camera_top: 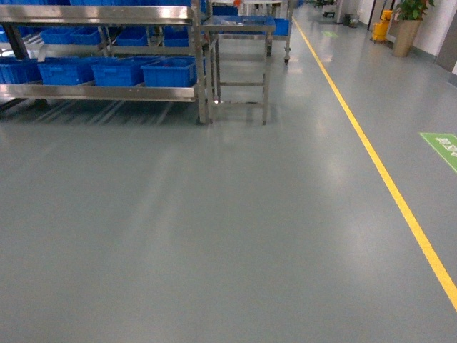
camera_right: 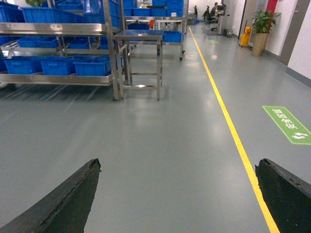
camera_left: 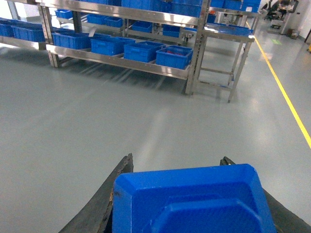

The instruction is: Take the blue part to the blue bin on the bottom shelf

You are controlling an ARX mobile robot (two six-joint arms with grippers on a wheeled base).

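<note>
The blue part (camera_left: pixel 189 199), a moulded plastic piece with bevelled corners, fills the bottom of the left wrist view, and my left gripper (camera_left: pixel 177 162) is shut on it between its dark fingers (camera_left: pixel 119 184). Far ahead stands the bottom shelf (camera_top: pixel 100 91) with a row of blue bins (camera_top: pixel 170 71); the left wrist view shows the same blue bins (camera_left: pixel 174 56) on the bottom shelf (camera_left: pixel 126 63). My right gripper (camera_right: pixel 179 165) is open over bare floor with nothing between its fingers (camera_right: pixel 73 199). Neither gripper shows in the head view.
A small steel table (camera_top: pixel 239 28) stands right of the rack. A yellow floor line (camera_top: pixel 378 171) runs along the right, with a green floor sign (camera_top: pixel 443 148) beyond it. A potted plant (camera_top: pixel 407 25) stands far back right. Wide grey floor lies between me and the rack.
</note>
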